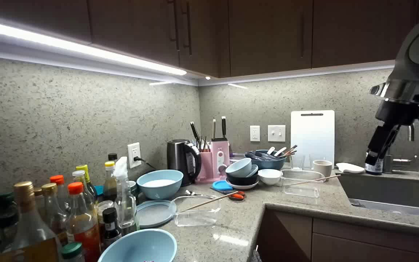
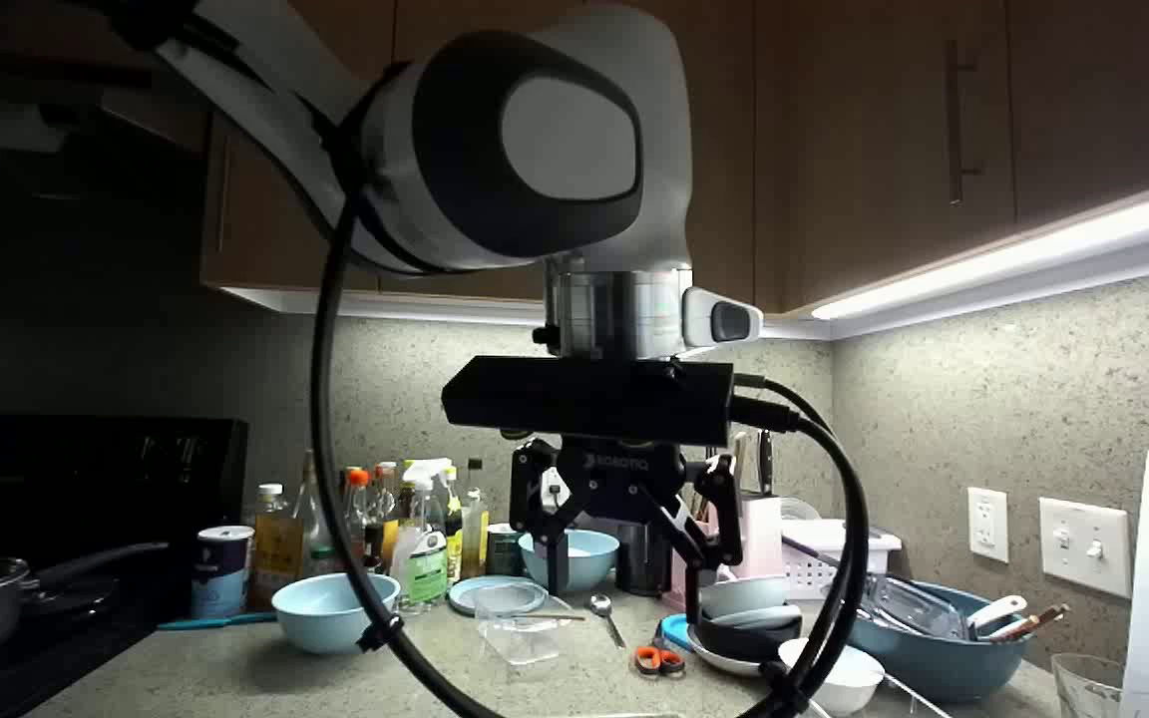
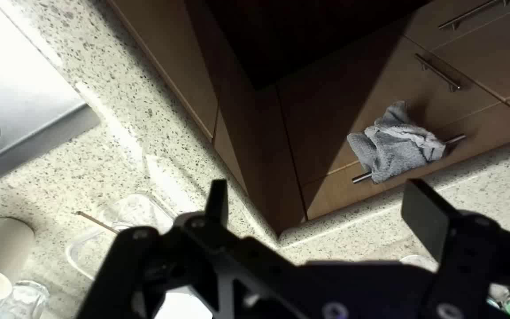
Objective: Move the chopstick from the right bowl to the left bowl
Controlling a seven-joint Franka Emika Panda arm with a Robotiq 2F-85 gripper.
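The gripper (image 2: 624,598) is held raised above the level of the tabletop (image 1: 235,214), its fingers (image 3: 423,217) spread wide and nothing being held between them. In the wrist view, the tabletop's inner corner is framed within that gap. The chopstick (image 1: 315,179) is propped in the right clear container (image 1: 301,191), near the tabletop's edge at the sink (image 1: 387,189), one end being extended past the rim. It is set lower than the gripper and well apart from it; in the wrist view its end is seen outside the fingers, at left. Across the inner corner, a second chopstick (image 1: 210,201) is leaned over the rim of the left clear container (image 1: 196,219).
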